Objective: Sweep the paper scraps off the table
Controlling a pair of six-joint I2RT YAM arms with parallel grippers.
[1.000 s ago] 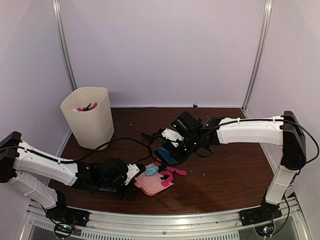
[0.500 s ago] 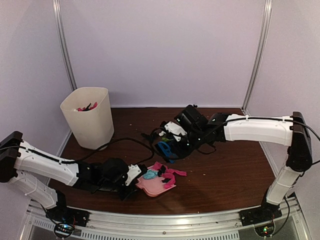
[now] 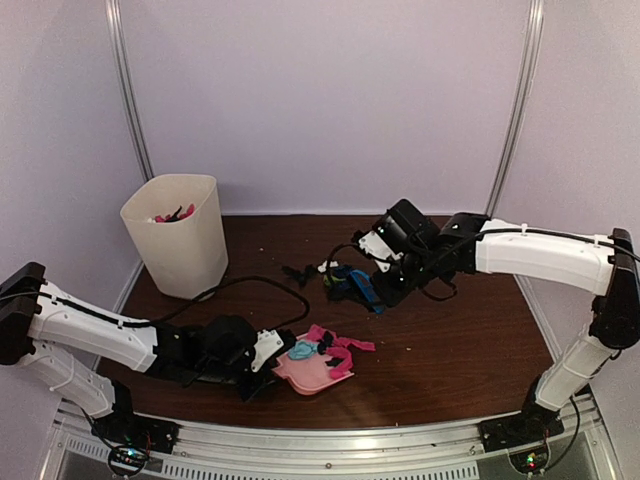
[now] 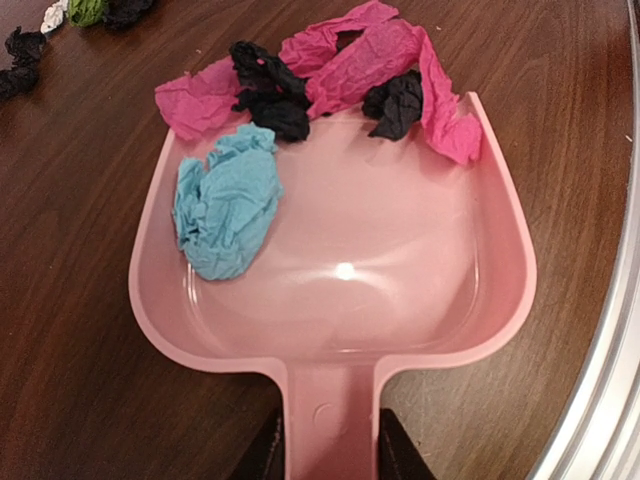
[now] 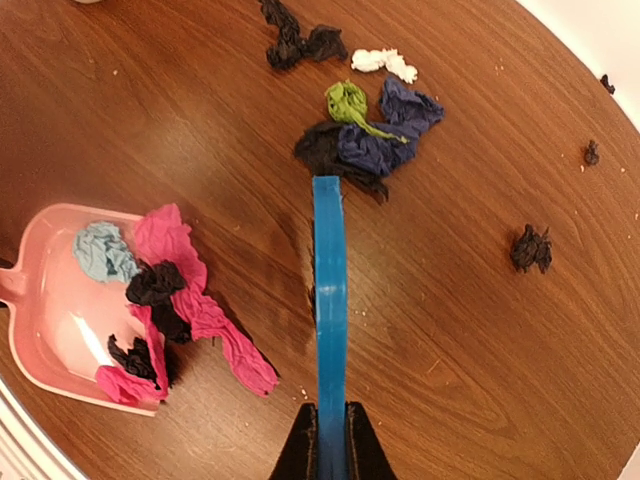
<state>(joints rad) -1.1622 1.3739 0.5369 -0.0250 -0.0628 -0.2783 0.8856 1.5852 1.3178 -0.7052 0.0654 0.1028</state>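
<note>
My left gripper (image 4: 330,455) is shut on the handle of the pink dustpan (image 4: 400,300), which lies flat on the table (image 3: 450,340). A light blue scrap (image 4: 225,200) lies inside it; pink scraps (image 4: 350,60) and black scraps (image 4: 270,95) lie across its open lip. My right gripper (image 5: 330,440) is shut on the blue hand brush (image 5: 330,300), held above the table. Its far end sits by a cluster of green (image 5: 348,102), dark blue (image 5: 385,135), black (image 5: 325,150) and white (image 5: 383,62) scraps. In the top view the brush (image 3: 358,285) is behind the dustpan (image 3: 305,372).
A cream bin (image 3: 180,232) holding scraps stands at the back left. More black scraps lie apart on the table (image 5: 530,248) (image 5: 300,42). A black cable (image 3: 255,283) loops over the table. The silver front rail (image 3: 330,440) runs along the near edge.
My right gripper and the brush have moved back and to the right, away from the dustpan, up to the scrap cluster. The dustpan and left arm have barely moved.
</note>
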